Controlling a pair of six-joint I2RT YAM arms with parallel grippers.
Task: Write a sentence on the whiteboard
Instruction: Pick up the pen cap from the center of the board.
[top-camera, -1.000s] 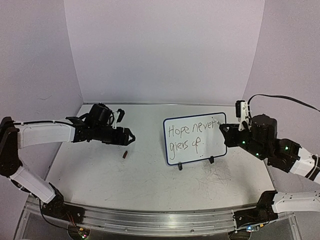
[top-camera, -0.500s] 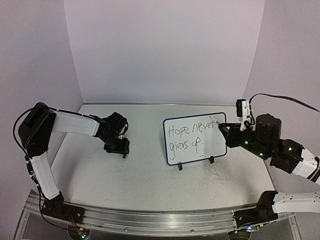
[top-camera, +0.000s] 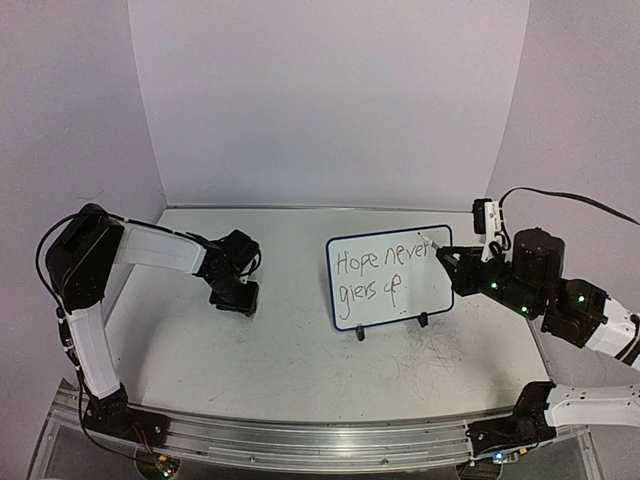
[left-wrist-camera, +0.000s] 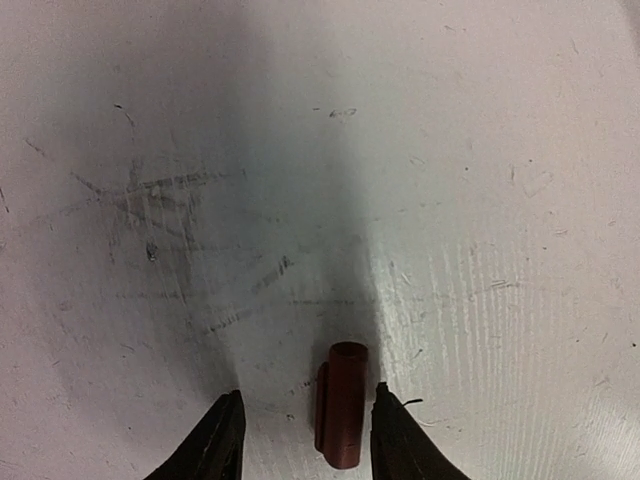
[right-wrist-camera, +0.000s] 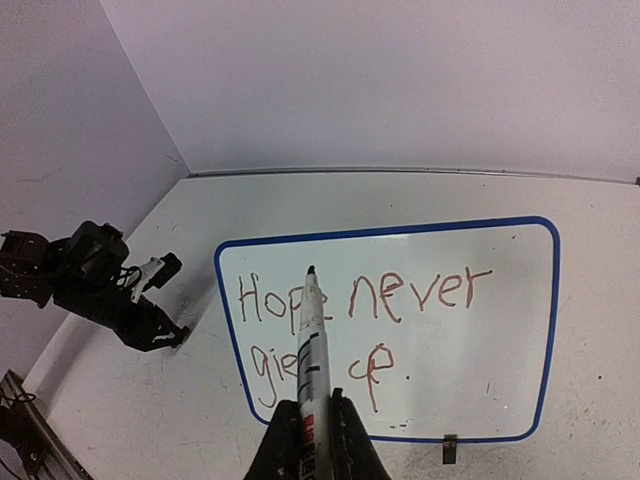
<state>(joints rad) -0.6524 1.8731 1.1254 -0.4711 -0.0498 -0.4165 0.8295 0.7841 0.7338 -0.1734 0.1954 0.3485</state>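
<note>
the small rectangular whiteboard with the thin dark-blue frame (top-camera: 425, 295) stands propped on the scuffed white bench (top-camera: 300, 350), right of centre and leaning back on its two black clip feet. the thin handwritten marker sentence (right-wrist-camera: 400, 300) runs across it in two lines and looks finished, with a full stop after the last word. your right claw (right-wrist-camera: 312, 408) is pressed together on the slim white marker pen (right-wrist-camera: 312, 350), gripping low on the barrel. the tip points at the board near the first word, but you cannot tell from here whether it touches.

treat the board as light and tippy. a hard push from the tip would likely slide it or rock it back. the face looks slick and fresh ink would smear, so keep the claw off the writing. if you need to steady the board, take it by the frame edge.

your left claw (left-wrist-camera: 305, 395) is spread, low over the bench, straddling the small dark-red cylindrical pen cap (left-wrist-camera: 341, 415). the cap lies flat, close against the right finger, with a gap at the left one. it looks rigid, light and round, so it may roll or squirt out. pinch it squarely across the middle.
</note>
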